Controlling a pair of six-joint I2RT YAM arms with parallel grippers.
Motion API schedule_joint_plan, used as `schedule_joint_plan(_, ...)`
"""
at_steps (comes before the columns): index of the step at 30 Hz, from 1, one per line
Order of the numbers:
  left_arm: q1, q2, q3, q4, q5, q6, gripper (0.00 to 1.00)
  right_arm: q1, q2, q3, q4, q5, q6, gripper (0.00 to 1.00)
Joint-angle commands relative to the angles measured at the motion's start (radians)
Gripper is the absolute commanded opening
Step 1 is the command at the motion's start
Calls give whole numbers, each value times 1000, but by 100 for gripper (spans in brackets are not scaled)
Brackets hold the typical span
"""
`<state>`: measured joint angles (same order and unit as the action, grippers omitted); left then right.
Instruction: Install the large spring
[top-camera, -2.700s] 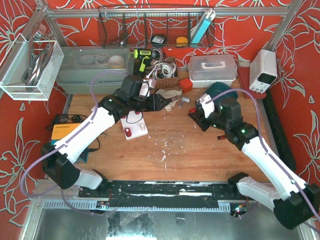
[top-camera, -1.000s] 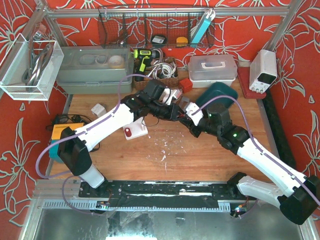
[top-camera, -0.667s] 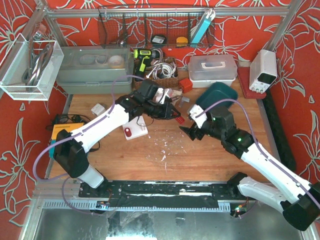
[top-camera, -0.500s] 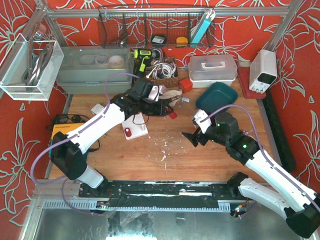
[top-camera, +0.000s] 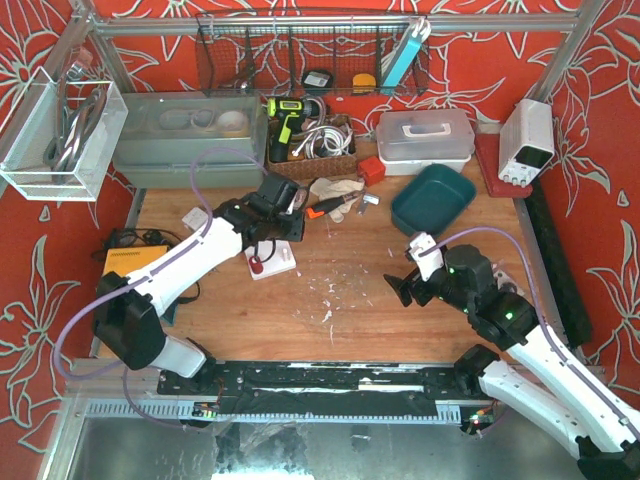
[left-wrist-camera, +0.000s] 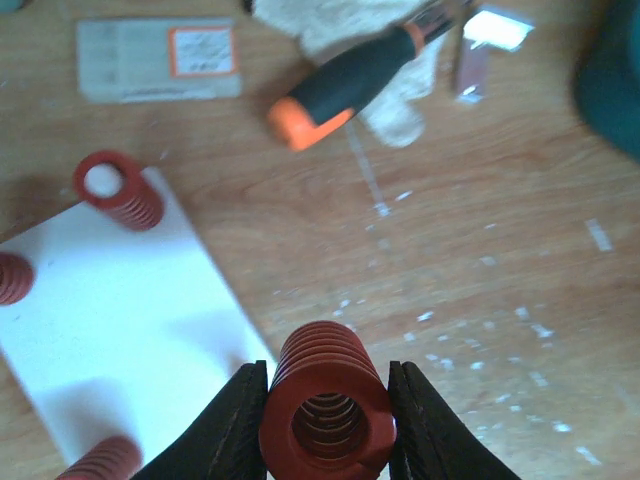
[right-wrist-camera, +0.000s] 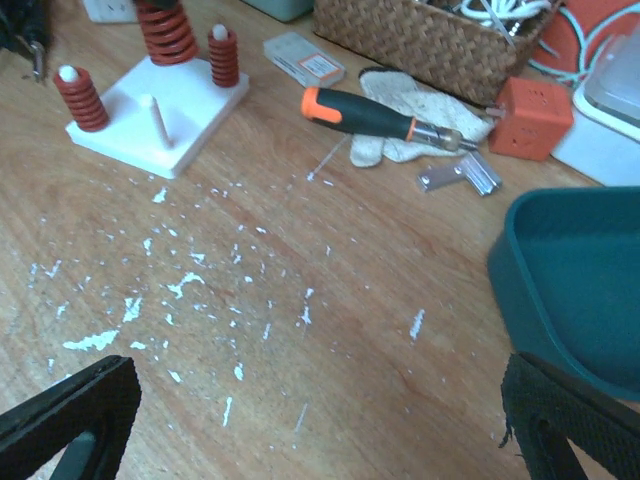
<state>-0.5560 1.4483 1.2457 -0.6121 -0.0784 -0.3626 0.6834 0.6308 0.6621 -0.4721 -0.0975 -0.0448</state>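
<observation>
Though white-flecked, wooden tabletop, red walls.

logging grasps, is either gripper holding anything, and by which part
The left gripper holds the large red spring, pinched across its coil sides. The right gripper holds nothing.

Screwdriver on glove, beside base

Three small red springs on white base; one peg bare.
</observation>
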Motion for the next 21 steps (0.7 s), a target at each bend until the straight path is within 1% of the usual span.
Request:
schedule_joint_plan(1,5,-35,-66,42,-117,37,2,5,-8,-15,-11,58,29,99)
schedule_joint_plan(5,14,-25,-111,51,-147,59,2,4,9,3,-10,53,32,99)
schedule_joint_plan(10,23,-40,-143,79,-127,51,2,4,14,18,-18,57,23,99)
schedule_joint_plan(21,22,-62,-200,88,-92,44,4,4,20,22,-17,71,29,99)
